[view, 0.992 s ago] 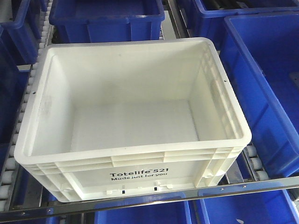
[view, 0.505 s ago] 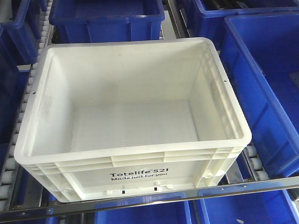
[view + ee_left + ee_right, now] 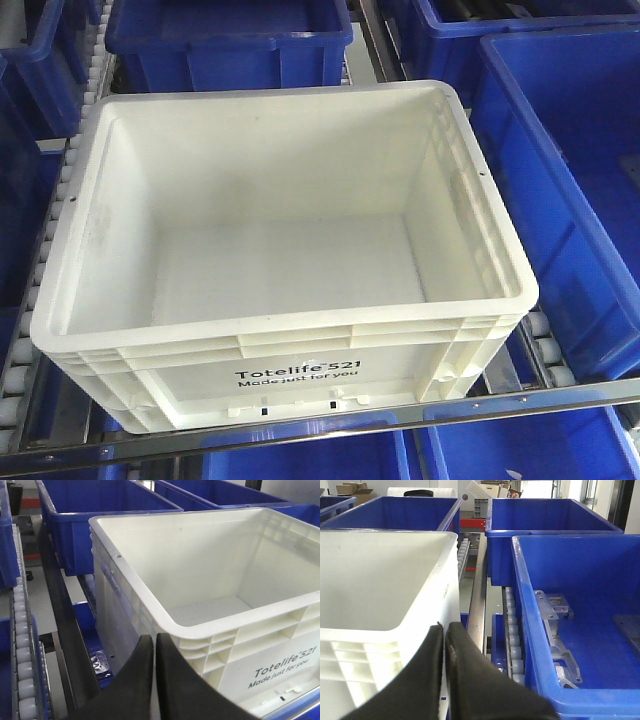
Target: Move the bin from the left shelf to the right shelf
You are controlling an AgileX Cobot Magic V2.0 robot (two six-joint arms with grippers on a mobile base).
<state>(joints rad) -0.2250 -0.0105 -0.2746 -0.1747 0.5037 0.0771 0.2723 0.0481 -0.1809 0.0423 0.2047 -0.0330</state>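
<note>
Nothing has changed over the last second: in the front view the bin (image 3: 285, 255) sits exactly where it did, square on the roller lane (image 3: 25, 370) behind the steel rail (image 3: 320, 428). You can take that to mean the lift has not started and the whole move to the right shelf is still ahead of you.

Start on the left. Your left gripper (image 3: 154, 642) has its two dark fingers pressed together with only a thin seam between them, holding nothing. It points at the bin's near left corner, just below the ribbed rim (whether the tips actually touch the wall, the left wrist view does not settle). A blue bin (image 3: 100, 515) stands behind on the same lane.

The bin itself is empty, upright, its printed front facing you.

On the right, your right gripper (image 3: 445, 630) is likewise closed on itself, empty, with its tips at the bin's right corner, up near the rim. Just beyond it lies the gap with rollers, then the large blue tote (image 3: 580, 630) holding metal brackets (image 3: 555, 625).
</note>
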